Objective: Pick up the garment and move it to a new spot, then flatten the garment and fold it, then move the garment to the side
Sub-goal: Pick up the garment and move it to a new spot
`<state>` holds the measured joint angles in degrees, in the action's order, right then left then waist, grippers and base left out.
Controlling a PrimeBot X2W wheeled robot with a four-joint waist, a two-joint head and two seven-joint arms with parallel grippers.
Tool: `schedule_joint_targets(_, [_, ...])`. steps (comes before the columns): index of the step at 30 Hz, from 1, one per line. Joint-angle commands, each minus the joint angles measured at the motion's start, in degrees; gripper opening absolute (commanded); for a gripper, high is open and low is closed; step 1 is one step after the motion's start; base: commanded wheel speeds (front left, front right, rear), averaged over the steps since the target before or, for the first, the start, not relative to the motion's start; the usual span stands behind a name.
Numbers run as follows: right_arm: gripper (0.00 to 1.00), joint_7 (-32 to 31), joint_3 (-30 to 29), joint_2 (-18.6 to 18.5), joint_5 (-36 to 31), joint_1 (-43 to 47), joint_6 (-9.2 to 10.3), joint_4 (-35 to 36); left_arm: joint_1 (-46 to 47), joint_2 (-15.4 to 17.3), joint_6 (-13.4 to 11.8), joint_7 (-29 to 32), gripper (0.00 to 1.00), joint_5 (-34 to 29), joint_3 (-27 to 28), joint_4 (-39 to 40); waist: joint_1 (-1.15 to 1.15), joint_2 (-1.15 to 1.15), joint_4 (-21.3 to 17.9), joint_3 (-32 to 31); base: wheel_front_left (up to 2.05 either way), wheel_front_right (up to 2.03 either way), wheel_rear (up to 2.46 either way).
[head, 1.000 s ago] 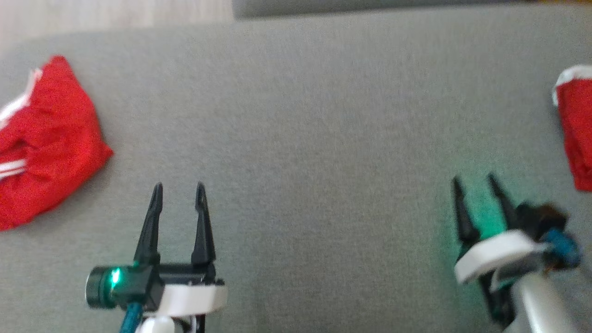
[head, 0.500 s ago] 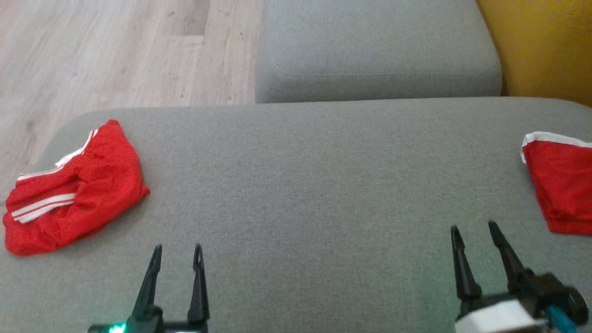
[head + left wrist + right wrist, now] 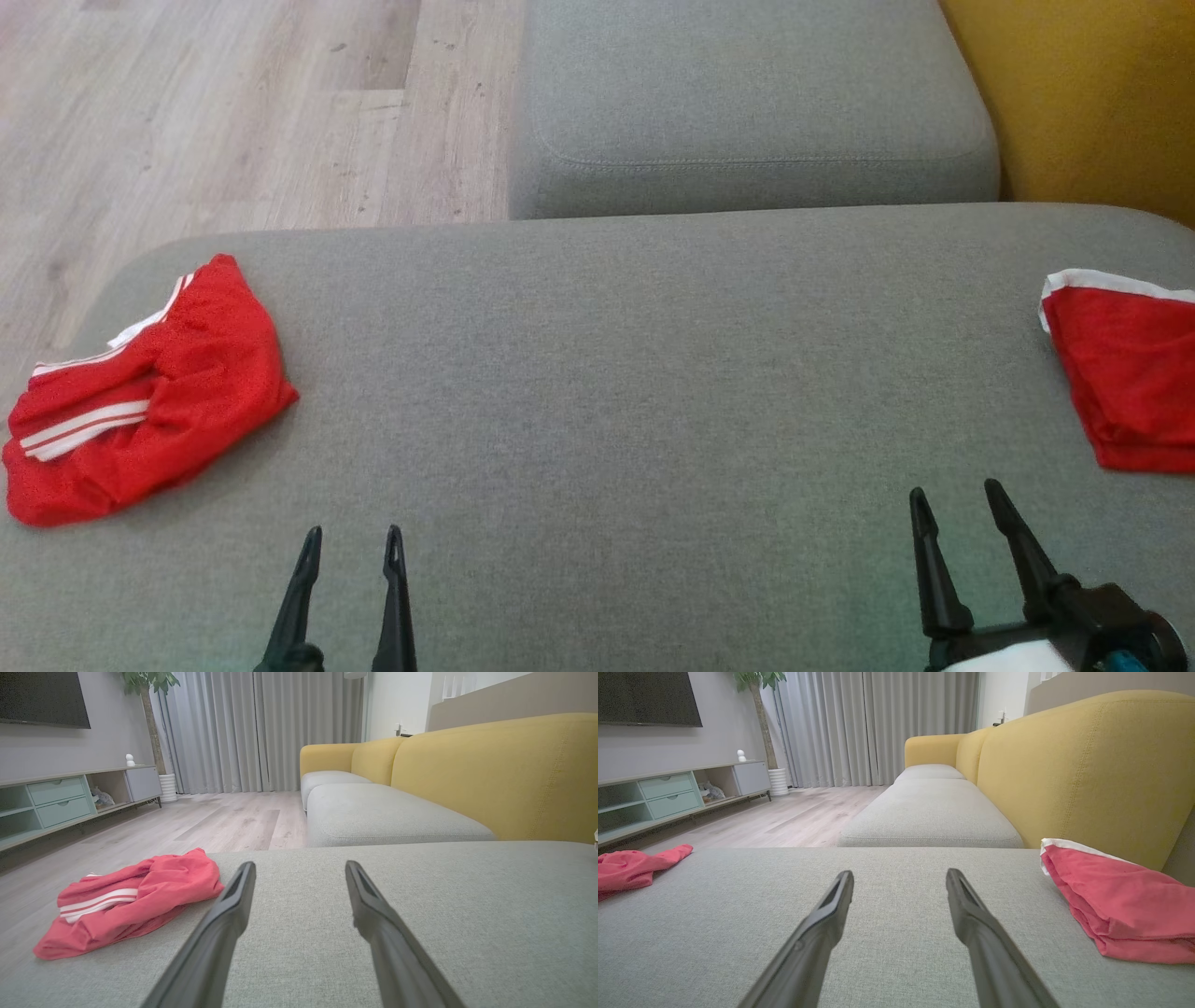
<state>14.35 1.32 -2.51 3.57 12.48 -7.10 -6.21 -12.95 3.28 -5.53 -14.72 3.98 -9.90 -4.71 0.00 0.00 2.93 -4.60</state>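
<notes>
A crumpled red garment (image 3: 140,392) with white stripes lies at the left end of the grey cushion (image 3: 653,373), near its edge. My left gripper (image 3: 353,534) stands open and empty low in the head view, to the right of the garment and apart from it. In the left wrist view the garment (image 3: 135,900) sits left of the open left gripper (image 3: 300,864). A second red garment (image 3: 1130,383) with a white hem lies flat and folded at the far right. My right gripper (image 3: 954,490) is open and empty, left of it. The right wrist view has that folded garment (image 3: 1120,900) right of the right gripper (image 3: 899,872).
Beyond the cushion lies another grey seat cushion (image 3: 747,103), with a yellow backrest (image 3: 1083,93) on the right. Wooden floor (image 3: 187,112) lies past the cushion's left and far edges. A low TV cabinet (image 3: 56,798) stands across the room.
The head camera has tilted up, so the floor and far cushion have come into view and both grippers sit lower in the picture. Both grippers stay open; the garments lie unchanged.
</notes>
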Motion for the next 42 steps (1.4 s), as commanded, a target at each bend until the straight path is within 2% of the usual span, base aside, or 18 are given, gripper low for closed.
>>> schedule_joint_targets(1, [1.00,0.6,1.2,-0.4,0.4,-1.7,-0.39,2.1,2.2,-0.3,0.0,-0.3,1.00,-0.4,2.0,1.6,0.00,0.00,0.1,0.1,0.00,0.00,0.00])
schedule_joint_targets(5, [1.00,0.6,0.5,-0.4,0.6,-1.4,-0.39,2.3,2.5,-0.3,-0.5,-0.3,1.00,-0.3,2.3,1.6,0.00,0.00,1.1,0.2,0.00,0.00,0.00])
schedule_joint_targets(9, [1.00,0.6,0.5,-0.4,1.0,-1.0,-0.39,2.1,3.1,-0.4,-0.6,-0.3,1.00,0.1,2.1,1.9,0.00,0.00,4.0,0.6,0.00,0.00,0.00])
schedule_joint_targets(23, [1.00,0.6,0.5,-0.4,2.4,-2.5,-0.39,1.6,3.5,-0.4,-0.5,-0.3,1.00,1.7,3.4,4.6,0.00,0.00,20.2,2.0,0.00,0.00,0.00])
schedule_joint_targets(28, [1.00,0.6,0.3,-0.4,2.2,-3.2,-0.39,1.2,3.7,-0.4,-0.6,-0.3,1.00,1.1,4.0,5.2,0.00,0.00,24.7,2.5,0.00,0.00,0.00])
schedule_joint_targets(39, [1.00,0.6,-1.1,-0.4,-1.1,-3.9,-0.39,1.1,6.9,-0.3,-1.5,-0.3,1.00,-0.5,6.9,9.0,0.00,0.00,26.8,6.8,0.00,0.00,0.00])
schedule_joint_targets(42, [1.00,0.6,-1.8,-0.6,-3.8,-5.6,-0.39,2.0,12.5,-0.1,-0.7,-0.3,1.00,1.1,9.9,10.6,0.00,0.00,25.5,11.8,0.00,0.00,0.00])
